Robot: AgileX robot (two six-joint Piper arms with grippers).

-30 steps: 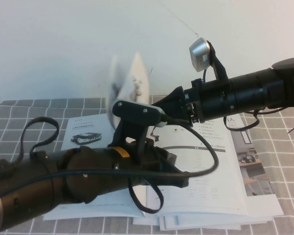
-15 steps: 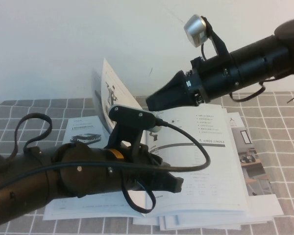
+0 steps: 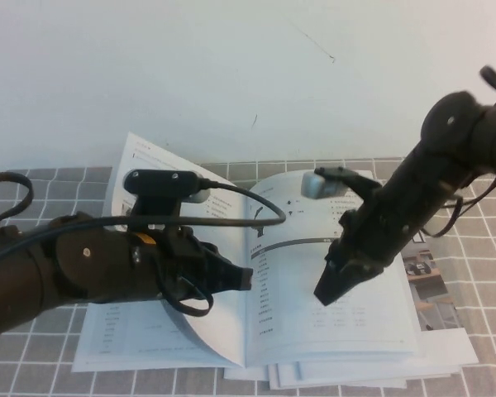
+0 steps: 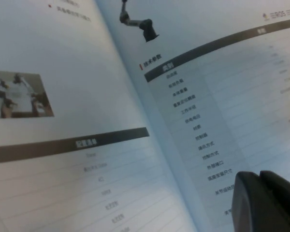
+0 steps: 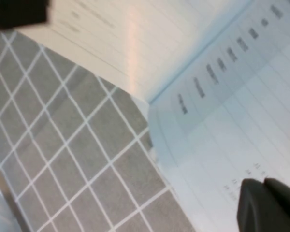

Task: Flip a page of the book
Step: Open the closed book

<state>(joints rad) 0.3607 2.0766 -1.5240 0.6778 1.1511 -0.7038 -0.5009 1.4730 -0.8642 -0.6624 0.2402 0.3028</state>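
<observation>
- White wall behind; grey checked cloth (image 3: 479,240) covers the table to its edges.
- The book (image 3: 347,331) lies open mid-table, near the front edge, on top of some loose sheets and a colour brochure (image 3: 434,285) that sticks out toward the right edge.
- The page (image 3: 145,178) is over on the left half of the spread, but still well raised; its far corner toward the back-left stands high, not fully flat.
- Left gripper (image 3: 246,279) hovers well above the spine area, pointing right, fingertips (image 4: 266,203) pinched together with nothing between them; the left wrist view shows it above the right-hand page near the gutter.
- Right gripper (image 3: 326,291) hangs over the right-hand page, tip pointing down toward the front edge, fingers together, holding nothing. I can't tell whether it touches the paper.
- Step, my read: the flip itself is nearly done; this is the settle/clear phase.
- Next move, my read: press or sweep the turned sheet flat toward the left edge, then lift both arms clear without dragging the right-hand page.
</observation>
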